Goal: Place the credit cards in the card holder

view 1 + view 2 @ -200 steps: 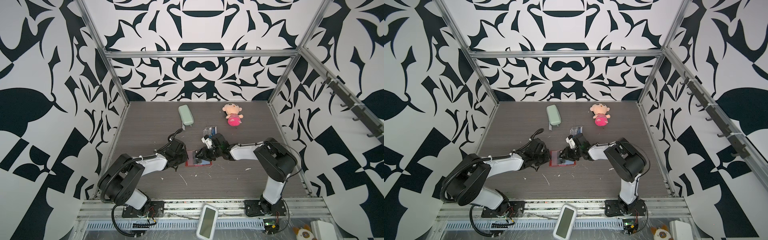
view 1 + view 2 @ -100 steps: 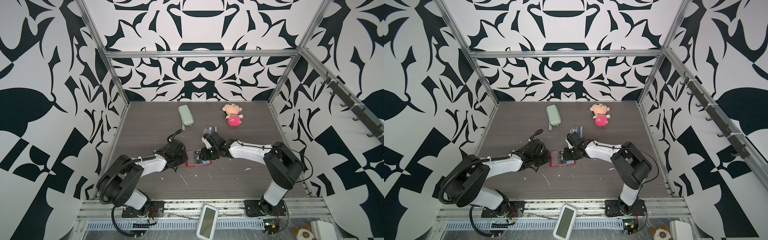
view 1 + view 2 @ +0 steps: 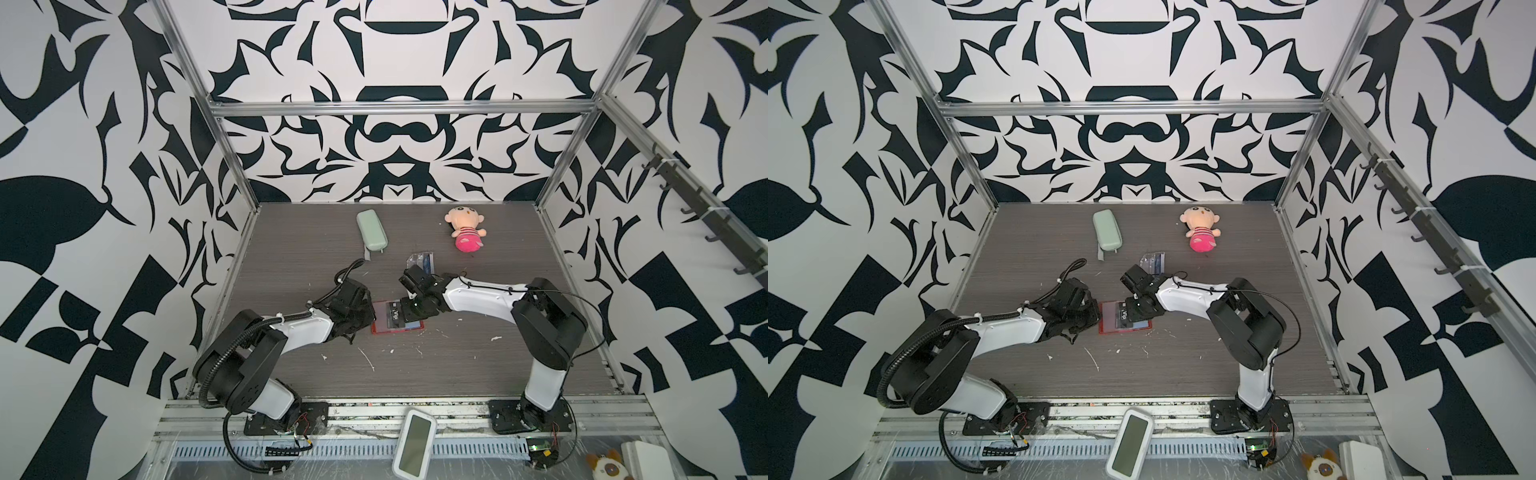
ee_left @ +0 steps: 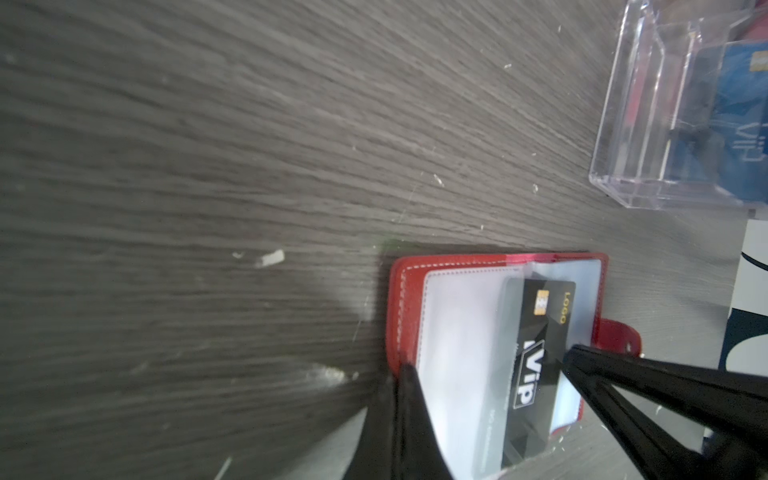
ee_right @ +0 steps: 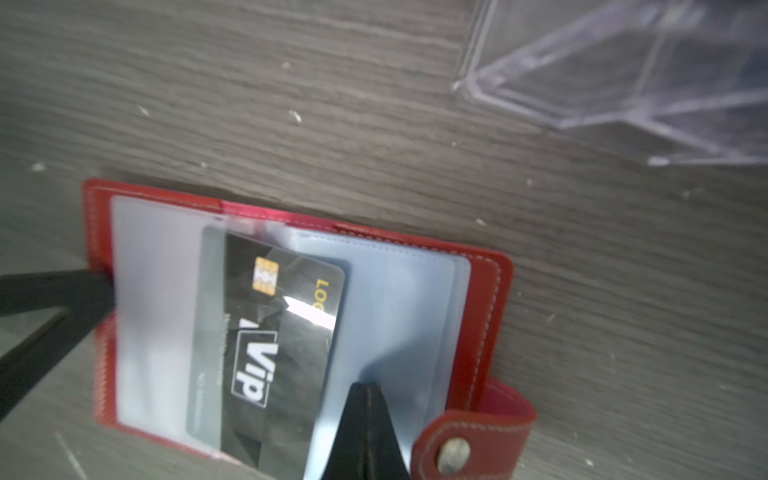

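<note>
The red card holder (image 3: 400,329) (image 3: 1109,316) lies open on the table between both arms. A black credit card (image 5: 286,332) (image 4: 536,365) with white "Vip" lettering sits partly inside a clear sleeve. My left gripper (image 4: 409,370) (image 3: 370,319) is shut, with its tip pressing on the holder's red edge. My right gripper (image 5: 365,388) (image 3: 409,311) is shut too, its tip resting on the clear sleeve beside the card's edge. A blue credit card (image 4: 739,124) stands in the clear acrylic box (image 3: 420,261).
A pale green case (image 3: 372,236) and a plush doll (image 3: 465,232) lie near the back wall. White crumbs dot the wooden table (image 3: 457,365). A white device (image 3: 415,446) rests on the front rail.
The right gripper's jaws have closed and its tip now rests on the sleeve. The black card lies a little deeper in the sleeve. The left arm has stayed still.
</note>
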{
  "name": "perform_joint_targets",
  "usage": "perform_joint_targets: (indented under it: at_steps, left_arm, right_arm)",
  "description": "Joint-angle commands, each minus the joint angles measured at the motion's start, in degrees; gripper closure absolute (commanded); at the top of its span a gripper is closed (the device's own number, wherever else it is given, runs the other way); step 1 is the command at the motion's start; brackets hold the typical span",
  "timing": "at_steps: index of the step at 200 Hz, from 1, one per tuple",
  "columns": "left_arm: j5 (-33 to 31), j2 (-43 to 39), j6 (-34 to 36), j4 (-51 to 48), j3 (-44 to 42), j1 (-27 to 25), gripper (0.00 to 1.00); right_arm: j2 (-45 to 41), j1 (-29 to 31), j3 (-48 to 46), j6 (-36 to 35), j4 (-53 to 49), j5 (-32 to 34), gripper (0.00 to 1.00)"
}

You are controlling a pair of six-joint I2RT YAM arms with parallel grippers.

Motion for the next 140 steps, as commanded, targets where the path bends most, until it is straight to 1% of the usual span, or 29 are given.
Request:
perform_joint_targets:
  at_steps: [1, 39, 104, 122, 140]
  left_arm:
    - [0.1, 2.3, 0.2, -9.4, -2.8, -0.2, 1.0]
    - [0.5, 2.8, 0.6, -9.2, -2.4, -0.2, 1.0]
    - [1.0, 3.1, 1.0, -8.8, -2.0, -0.2, 1.0]
    - [0.9, 3.2, 1.2, -8.9, -1.8, -0.2, 1.0]
    - [0.4, 2.9, 1.5, -9.8, -1.3, -0.2, 1.0]
  right_arm:
    - [1.2, 0.9, 3.0, -1.2, -3.9, 1.8, 1.0]
    - [3.4, 1.6, 4.1, -2.0, -0.8, -5.9, 1.0]
    - [3.9, 1.5, 2.1, 0.8, 8.2, -16.6, 1.0]
    - [3.1, 1.6, 1.2, 1.6, 9.9, -17.3, 1.0]
    - [0.9, 1.6, 0.6, 1.5, 9.4, -14.4, 1.0]
